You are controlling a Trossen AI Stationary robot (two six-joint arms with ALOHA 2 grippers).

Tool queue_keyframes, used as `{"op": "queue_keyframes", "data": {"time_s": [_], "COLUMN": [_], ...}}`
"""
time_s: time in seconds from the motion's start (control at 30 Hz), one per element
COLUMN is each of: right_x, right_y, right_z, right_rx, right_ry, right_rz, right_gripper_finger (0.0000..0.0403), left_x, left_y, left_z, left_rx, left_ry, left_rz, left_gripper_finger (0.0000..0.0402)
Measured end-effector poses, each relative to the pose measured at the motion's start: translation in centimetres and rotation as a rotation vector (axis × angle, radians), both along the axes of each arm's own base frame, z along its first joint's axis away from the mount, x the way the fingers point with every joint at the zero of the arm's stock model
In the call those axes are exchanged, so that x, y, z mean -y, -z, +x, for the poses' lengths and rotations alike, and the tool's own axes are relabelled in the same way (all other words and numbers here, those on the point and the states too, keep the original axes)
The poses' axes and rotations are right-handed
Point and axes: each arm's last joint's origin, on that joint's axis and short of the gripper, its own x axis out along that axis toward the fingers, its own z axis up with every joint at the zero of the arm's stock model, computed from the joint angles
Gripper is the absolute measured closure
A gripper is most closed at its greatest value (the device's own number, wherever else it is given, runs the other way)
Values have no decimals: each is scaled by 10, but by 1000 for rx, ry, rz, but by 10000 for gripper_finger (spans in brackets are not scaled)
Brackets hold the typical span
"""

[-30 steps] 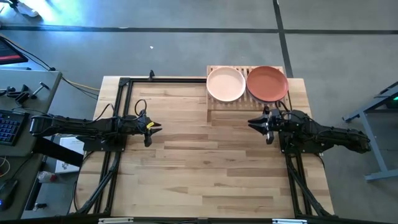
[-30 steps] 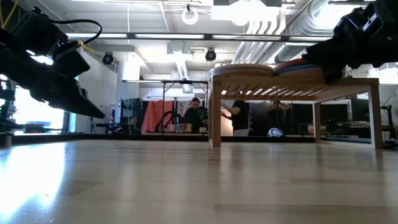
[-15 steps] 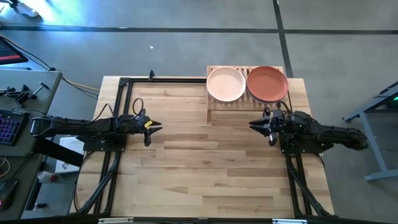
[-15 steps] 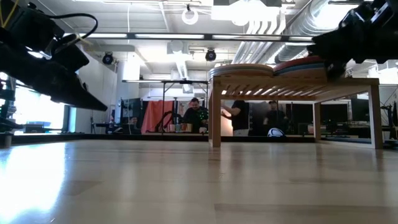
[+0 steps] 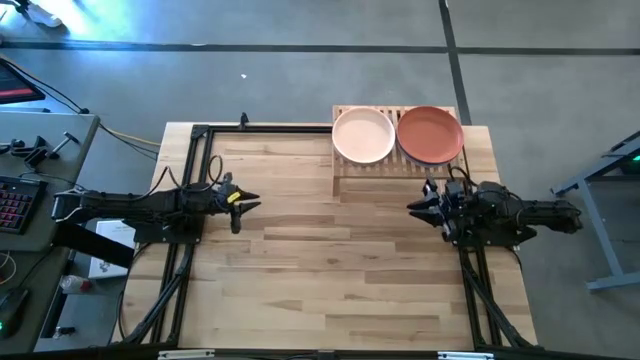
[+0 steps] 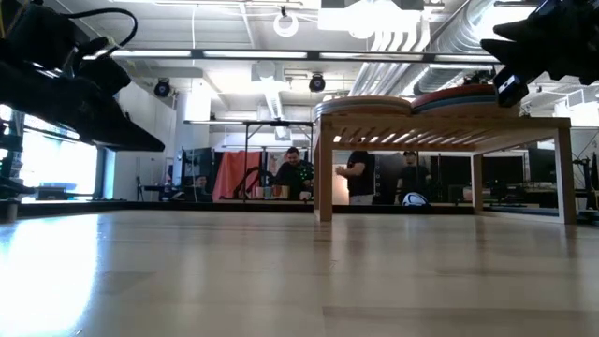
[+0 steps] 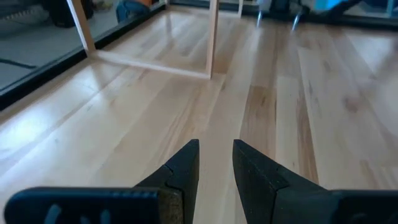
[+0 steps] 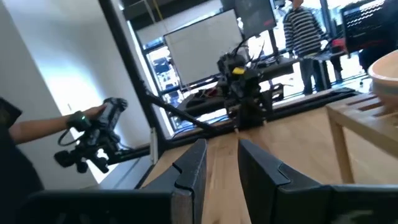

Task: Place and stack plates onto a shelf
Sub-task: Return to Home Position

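Note:
The shelf (image 5: 398, 168), a low light-wood rack, stands at the table's far edge, right of centre, on its legs (image 6: 325, 168). Two plate stacks rest on its slatted top. The left one has a pale pink plate (image 5: 362, 135) on top, the right one a terracotta plate (image 5: 430, 134). My left gripper (image 5: 250, 204) hovers over the table's left part, part open and empty, with its fingers (image 7: 186, 163) pointing right. My right gripper (image 5: 412, 208) hovers just near of the shelf, part open and empty, pointing left. Both show raised in the low view.
Bare butcher-block tabletop (image 5: 330, 270) stretches between the two grippers and toward the near edge. Black frame rails (image 5: 190, 160) run along the table's left and right sides. Beyond the table a person's hand (image 8: 93, 121) holds a controller, and people stand in the room behind (image 6: 298, 173).
My right gripper has drawn back from the shelf toward the table's right and near edges and has risen. My left gripper has risen a little over the same spot. The plates and the shelf have stayed put.

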Motion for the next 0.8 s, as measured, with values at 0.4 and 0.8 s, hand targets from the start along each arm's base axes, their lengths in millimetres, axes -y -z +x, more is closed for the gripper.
{"op": "queue_keyframes", "data": {"time_s": [0.4, 0.8], "right_x": [-5, -5], "right_y": [1, 1], "right_z": [0, 0], "right_rx": [-15, -16], "right_ry": [-41, -37], "right_rz": [2, 3], "right_gripper_finger": [328, 328], "left_x": [9, 10], "left_y": [-18, -27], "left_z": [-7, -13], "left_rx": [197, 305], "left_ry": [76, 81], "left_rz": [12, 17], "left_gripper_finger": [314, 314]}}
